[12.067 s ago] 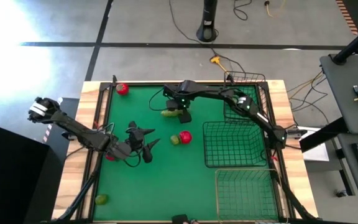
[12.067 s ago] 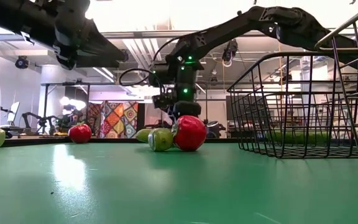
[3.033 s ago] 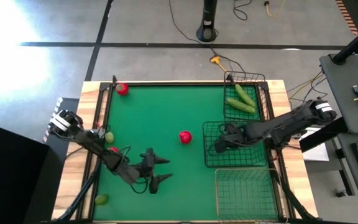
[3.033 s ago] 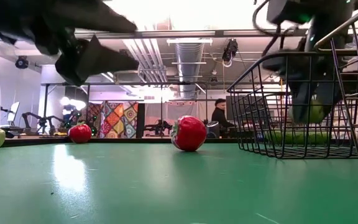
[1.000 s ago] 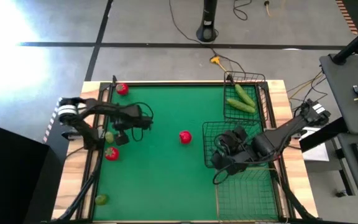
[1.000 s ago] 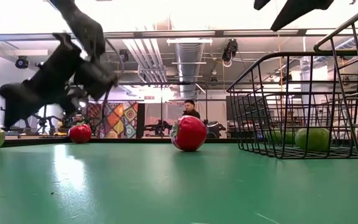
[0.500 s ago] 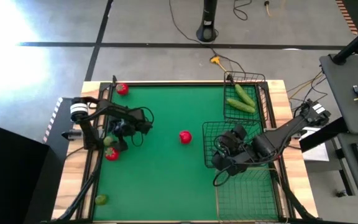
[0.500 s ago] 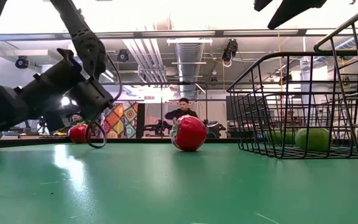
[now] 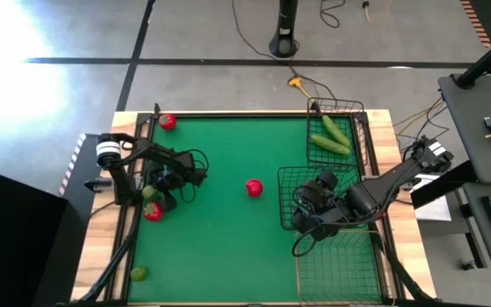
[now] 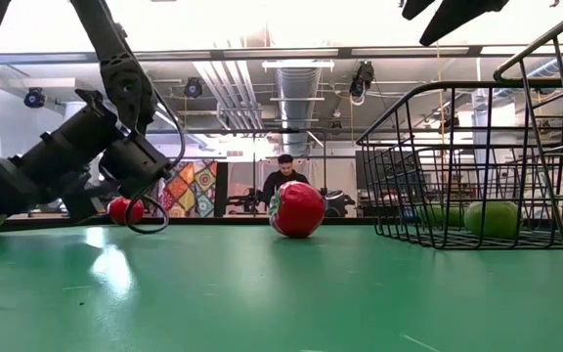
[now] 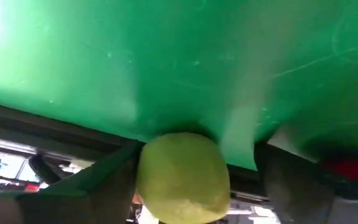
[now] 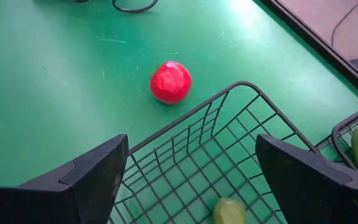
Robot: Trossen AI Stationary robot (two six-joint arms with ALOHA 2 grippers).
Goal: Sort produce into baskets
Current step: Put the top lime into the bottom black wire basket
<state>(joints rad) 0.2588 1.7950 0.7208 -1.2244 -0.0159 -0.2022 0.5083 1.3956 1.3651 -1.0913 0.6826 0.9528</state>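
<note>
Left gripper [image 9: 153, 194] down at the table's left edge, fingers spread wide on either side of a yellow-green fruit [image 11: 182, 177], apparently not yet clamped. Just beside it, a red fruit [image 9: 153, 211]. Right gripper [image 12: 188, 180] hovering above the larger dark basket [image 9: 348, 218], jaws parted and empty; beneath it in that basket, one yellow-green fruit [image 12: 229, 210]. Ahead of it on the green mat [image 9: 228, 239], another red fruit [image 12: 171, 82]. Two cucumbers [image 9: 331, 136] in the narrow basket [image 9: 341, 109] beyond.
</note>
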